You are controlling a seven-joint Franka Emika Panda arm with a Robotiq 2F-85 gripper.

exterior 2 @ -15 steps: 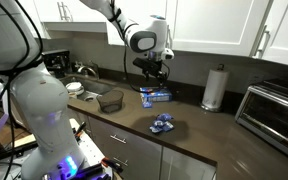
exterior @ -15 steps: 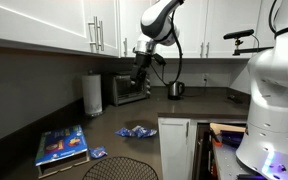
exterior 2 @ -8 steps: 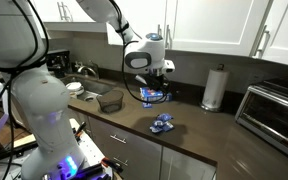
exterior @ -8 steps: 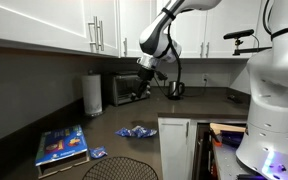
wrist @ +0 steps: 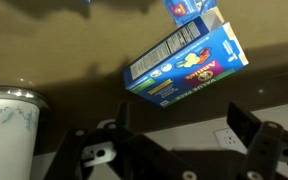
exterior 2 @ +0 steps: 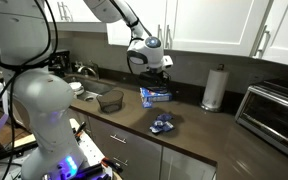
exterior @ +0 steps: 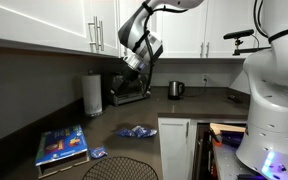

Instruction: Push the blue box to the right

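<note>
The blue box (exterior: 62, 146) lies flat on the dark counter; it also shows in an exterior view (exterior 2: 156, 95) and in the wrist view (wrist: 184, 62), with its colourful print facing up. My gripper (exterior: 125, 84) hangs in the air above the counter, apart from the box. In an exterior view (exterior 2: 151, 74) it is just above and behind the box. In the wrist view my two fingers (wrist: 180, 128) are spread wide with nothing between them.
Crumpled blue-and-white wrappers (exterior: 136, 131) (exterior 2: 164, 124) lie on the counter. A paper towel roll (exterior: 92, 93) (exterior 2: 215, 88) (wrist: 12, 120), a toaster oven (exterior: 126, 90), a kettle (exterior: 176, 89) and a wire basket (exterior 2: 109, 100) stand around. A wall outlet (wrist: 225, 138) is behind.
My arm has swung sideways along the counter toward the paper towel roll and the box end, and the wrist has turned. The box and wrappers have not moved.
</note>
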